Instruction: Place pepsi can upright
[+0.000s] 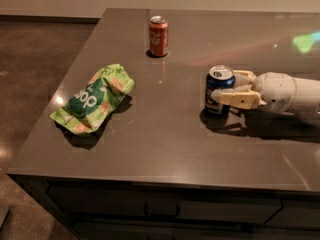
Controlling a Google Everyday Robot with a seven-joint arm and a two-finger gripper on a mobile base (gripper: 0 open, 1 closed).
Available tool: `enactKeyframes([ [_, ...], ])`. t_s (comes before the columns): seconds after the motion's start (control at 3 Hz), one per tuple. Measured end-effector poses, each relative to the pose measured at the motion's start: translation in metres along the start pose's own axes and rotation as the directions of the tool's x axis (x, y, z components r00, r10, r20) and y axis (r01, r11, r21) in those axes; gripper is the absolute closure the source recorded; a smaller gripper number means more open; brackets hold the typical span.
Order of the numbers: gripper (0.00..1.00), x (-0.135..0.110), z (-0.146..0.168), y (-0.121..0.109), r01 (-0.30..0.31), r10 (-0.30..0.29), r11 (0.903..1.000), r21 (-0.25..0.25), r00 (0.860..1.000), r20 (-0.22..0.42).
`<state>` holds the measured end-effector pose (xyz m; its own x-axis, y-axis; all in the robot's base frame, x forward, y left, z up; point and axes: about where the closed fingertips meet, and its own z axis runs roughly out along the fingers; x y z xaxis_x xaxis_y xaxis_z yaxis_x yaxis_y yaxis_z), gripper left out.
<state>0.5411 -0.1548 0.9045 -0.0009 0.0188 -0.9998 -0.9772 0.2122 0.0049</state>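
Note:
The dark blue pepsi can (219,84) stands upright on the dark grey table (165,134), right of centre, its silver top facing up. My gripper (225,86) reaches in from the right edge and is opening around the can. One cream finger (236,97) crosses the can's front and the other (245,75) lies behind it. The can's base appears to rest on the table, with its shadow directly beneath.
A red cola can (158,36) stands upright at the back of the table. A crumpled green snack bag (94,99) lies on the left side. The table's front edge runs near the bottom, and its left edge drops to the floor.

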Motion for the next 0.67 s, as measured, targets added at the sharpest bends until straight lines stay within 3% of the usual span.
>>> enactKeyframes([
  [0.67,0.14,-0.0003,0.0012,0.0014,0.006,-0.006,1.0,-0.005,1.0,0.027],
])
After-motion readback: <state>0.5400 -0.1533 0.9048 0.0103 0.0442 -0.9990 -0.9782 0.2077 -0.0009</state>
